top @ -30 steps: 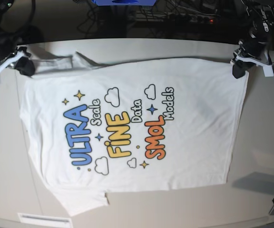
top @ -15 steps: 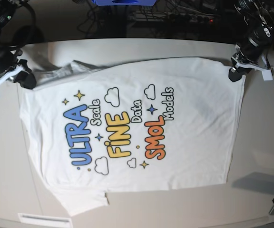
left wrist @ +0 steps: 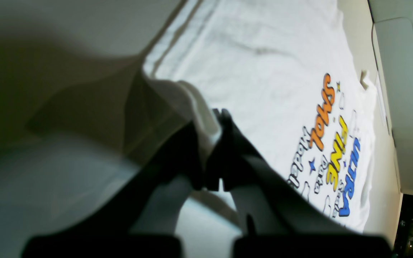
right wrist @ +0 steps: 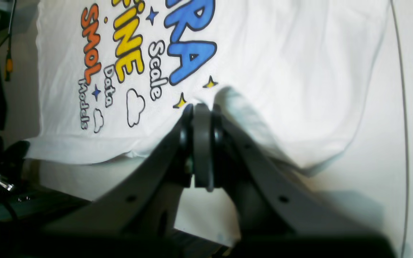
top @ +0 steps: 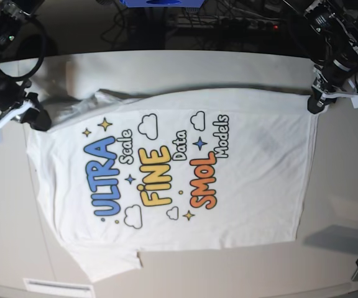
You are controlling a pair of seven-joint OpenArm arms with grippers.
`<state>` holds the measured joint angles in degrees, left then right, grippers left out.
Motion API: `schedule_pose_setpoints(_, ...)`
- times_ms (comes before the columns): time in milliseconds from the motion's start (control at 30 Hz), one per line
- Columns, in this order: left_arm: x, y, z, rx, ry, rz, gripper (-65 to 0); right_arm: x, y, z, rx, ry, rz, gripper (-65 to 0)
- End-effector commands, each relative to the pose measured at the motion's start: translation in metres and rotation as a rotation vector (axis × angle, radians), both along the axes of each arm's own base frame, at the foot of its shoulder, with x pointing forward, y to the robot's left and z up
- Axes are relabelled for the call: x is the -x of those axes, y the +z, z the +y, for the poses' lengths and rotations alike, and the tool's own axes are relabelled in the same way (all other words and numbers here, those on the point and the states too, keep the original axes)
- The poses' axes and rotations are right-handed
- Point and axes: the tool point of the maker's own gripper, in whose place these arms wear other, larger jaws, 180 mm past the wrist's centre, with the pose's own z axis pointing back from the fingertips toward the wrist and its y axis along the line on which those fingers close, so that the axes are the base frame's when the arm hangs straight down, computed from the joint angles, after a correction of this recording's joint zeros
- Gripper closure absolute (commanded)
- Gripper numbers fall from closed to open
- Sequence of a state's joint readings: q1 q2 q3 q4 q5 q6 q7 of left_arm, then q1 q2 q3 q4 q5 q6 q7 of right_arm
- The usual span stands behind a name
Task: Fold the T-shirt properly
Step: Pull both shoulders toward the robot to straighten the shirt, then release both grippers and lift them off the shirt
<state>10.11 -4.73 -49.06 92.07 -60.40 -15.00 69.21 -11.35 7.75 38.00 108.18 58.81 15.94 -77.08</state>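
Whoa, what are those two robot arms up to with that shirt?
They are starting to fold the T-shirt, which lies print side up on the table. The left gripper has its jaws shut on a corner at the hem end, and the right gripper is clamped on the fabric near the shoulder. Both pinch the far edge, holding it well above the table. No fold has been made yet.

The T-shirt (top: 247, 180) is white, printed with "ULTRA" in blue, "FINE" in yellow and "SMOL" in orange, all outlined in black. Small white script words, white clouds, and yellow and blue stars surround them. The table (top: 347, 205) is pale beige; both grippers are black.
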Motion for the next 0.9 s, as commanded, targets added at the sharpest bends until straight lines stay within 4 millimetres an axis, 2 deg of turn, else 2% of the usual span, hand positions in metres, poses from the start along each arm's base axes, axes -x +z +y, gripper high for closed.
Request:
schedule_pose_setpoints(0,-0.01,0.015,0.006,-0.016,0.004,-0.058,0.0,-0.008,0.01,-0.004,0.002,-0.005,-0.043,0.0)
schedule_pose_setpoints(233,-0.027,0.02,0.002,0.035,0.045,-0.094,0.0,-0.016,0.009,-0.011,0.042,-0.02,-0.036,0.0)
schedule_pose_setpoints(533,-0.049,0.03,-0.002,0.079,0.074,-0.146,0.0,-0.035,0.003,0.005,0.061,0.036,-0.023,0.0)
schedule_pose_setpoints(667,-0.054,0.023,-0.001,0.12,0.095,-0.146,0.0,-0.043,-0.005,0.005,0.026,0.03,-0.003,0.0)
schedule_pose_setpoints(867,-0.051,0.008,0.012,0.199,0.185,-0.153,0.0,-0.054,0.001,-0.013,0.058,0.026,-0.012,0.0)
